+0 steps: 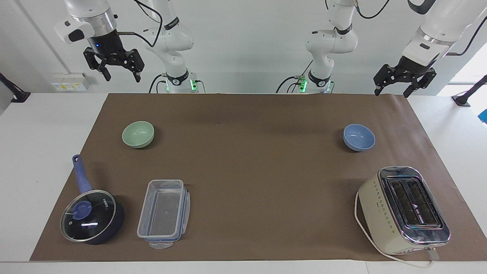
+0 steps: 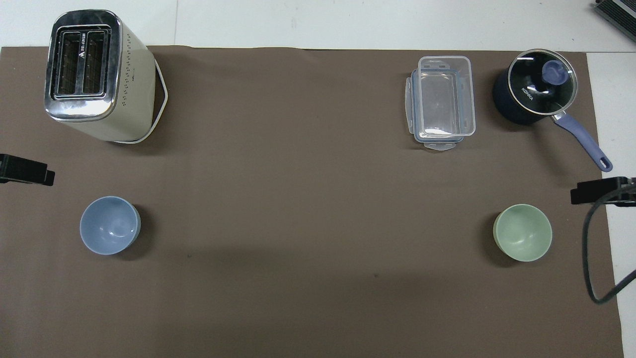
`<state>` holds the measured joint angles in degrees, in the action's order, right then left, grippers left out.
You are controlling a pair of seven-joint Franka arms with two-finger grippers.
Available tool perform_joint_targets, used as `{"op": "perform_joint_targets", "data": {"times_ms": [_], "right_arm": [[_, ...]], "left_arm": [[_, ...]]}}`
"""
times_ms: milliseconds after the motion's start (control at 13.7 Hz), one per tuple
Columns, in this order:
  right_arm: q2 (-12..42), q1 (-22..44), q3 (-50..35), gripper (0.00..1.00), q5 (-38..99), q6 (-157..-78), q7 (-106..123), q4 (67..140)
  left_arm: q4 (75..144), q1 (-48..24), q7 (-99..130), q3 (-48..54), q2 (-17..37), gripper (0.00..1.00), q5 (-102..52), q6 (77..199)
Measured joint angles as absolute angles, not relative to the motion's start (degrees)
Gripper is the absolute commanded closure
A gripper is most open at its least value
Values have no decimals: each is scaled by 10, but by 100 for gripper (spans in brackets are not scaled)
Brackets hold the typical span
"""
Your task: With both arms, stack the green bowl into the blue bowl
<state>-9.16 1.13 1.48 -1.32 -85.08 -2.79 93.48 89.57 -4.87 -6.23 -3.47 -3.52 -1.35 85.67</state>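
The pale green bowl (image 1: pixel 138 134) (image 2: pixel 522 232) stands upright and empty on the brown mat toward the right arm's end of the table. The periwinkle-blue bowl (image 1: pixel 358 137) (image 2: pixel 109 224) stands upright and empty toward the left arm's end, well apart from it. My right gripper (image 1: pixel 122 78) (image 2: pixel 601 191) hangs open and empty, high in the air near the green bowl's end. My left gripper (image 1: pixel 392 93) (image 2: pixel 25 170) hangs open and empty, high at the blue bowl's end. Neither gripper touches a bowl.
A cream toaster (image 1: pixel 403 209) (image 2: pixel 94 74) stands farther from the robots than the blue bowl. A clear lidded container (image 1: pixel 163 213) (image 2: pixel 442 102) and a dark blue saucepan with a glass lid (image 1: pixel 91 217) (image 2: pixel 536 92) lie farther out than the green bowl.
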Motion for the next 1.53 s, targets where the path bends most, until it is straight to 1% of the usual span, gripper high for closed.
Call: {"op": "perform_joint_targets", "data": {"times_ms": [1535], "right_arm": [[-92, 11, 15, 0, -13, -851, -28, 935]], "left_arm": [[894, -48, -62, -43, -39, 0, -13, 857]]}}
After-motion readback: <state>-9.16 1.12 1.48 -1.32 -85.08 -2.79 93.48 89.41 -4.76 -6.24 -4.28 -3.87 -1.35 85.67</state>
